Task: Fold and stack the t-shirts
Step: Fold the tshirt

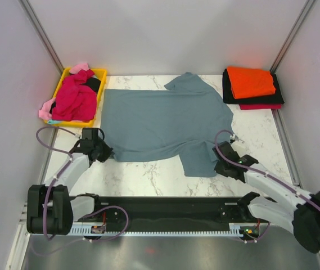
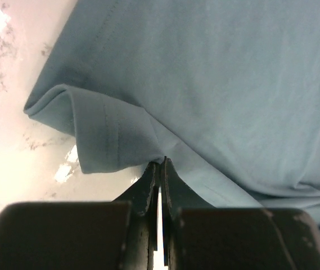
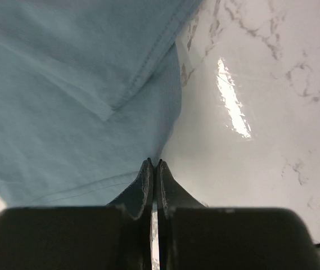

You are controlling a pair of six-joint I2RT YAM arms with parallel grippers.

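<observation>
- Left tool (image 2: 160, 163) is clenched on the near corner of the hem of the slate blue-grey t-shirt (image 1: 165, 121), with a small ridge of cloth drawn up into its tips
- Right tool (image 3: 154, 164) is clenched at the edge of the near sleeve (image 1: 199, 157); cloth seems nipped between the tips, though I cannot tell how much is caught
- That shirt lies spread open and flat in the middle of the counter (image 1: 143, 179), between the yellow tray (image 1: 99, 75) holding a loose magenta shirt (image 1: 76, 100) at far left and the folded stack (image 1: 252, 84), orange on top, at far right
- It looks soft, light and limp: it will likely sag from any pinch and drag on the marble rather than slide as one sheet
- A thin single layer may slip from such narrow tips; the stitched hem and sleeve cuff are thicker and look the safer hold
- Two well-spread holds along one side should keep that edge straight for a fold; lifted unevenly, the cloth would probably bunch or twist
</observation>
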